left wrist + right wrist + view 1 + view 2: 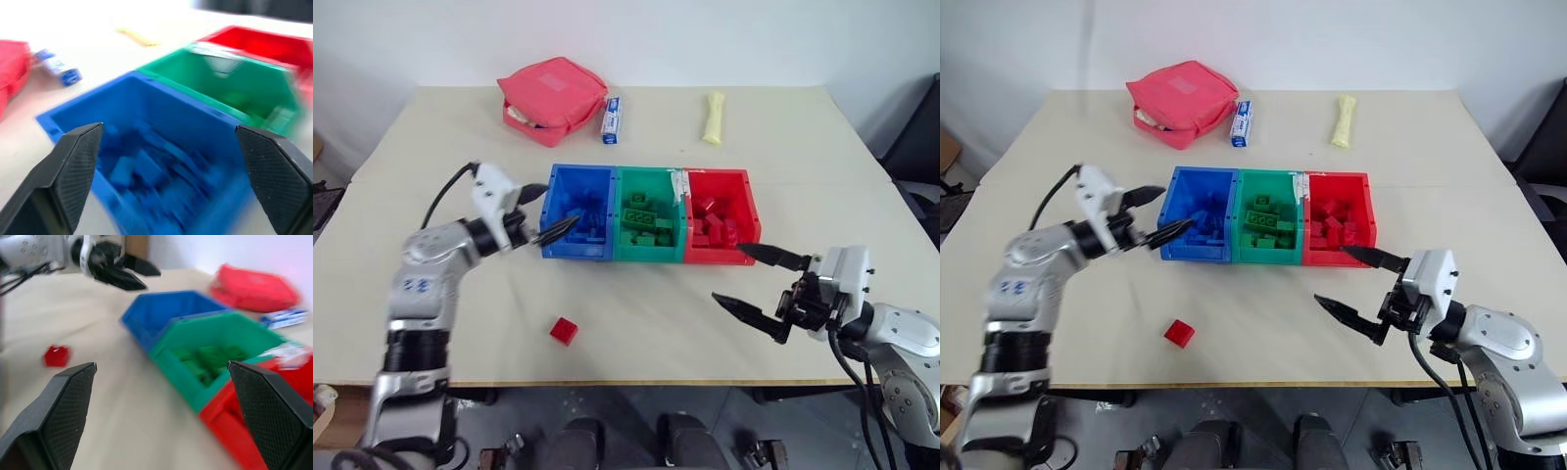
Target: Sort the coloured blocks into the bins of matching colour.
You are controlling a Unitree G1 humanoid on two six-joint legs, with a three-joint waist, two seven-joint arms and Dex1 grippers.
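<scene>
Lying loose: one red block point(564, 330), three bins point(649, 214).

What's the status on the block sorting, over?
Left gripper open at the blue bin, empty. Right gripper open, empty. One red block loose on the table. Nothing blocking it.

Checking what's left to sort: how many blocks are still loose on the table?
1: a red block on the table's near side, in front of the blue bin. Nothing else loose shows; the arms may hide some.
</scene>
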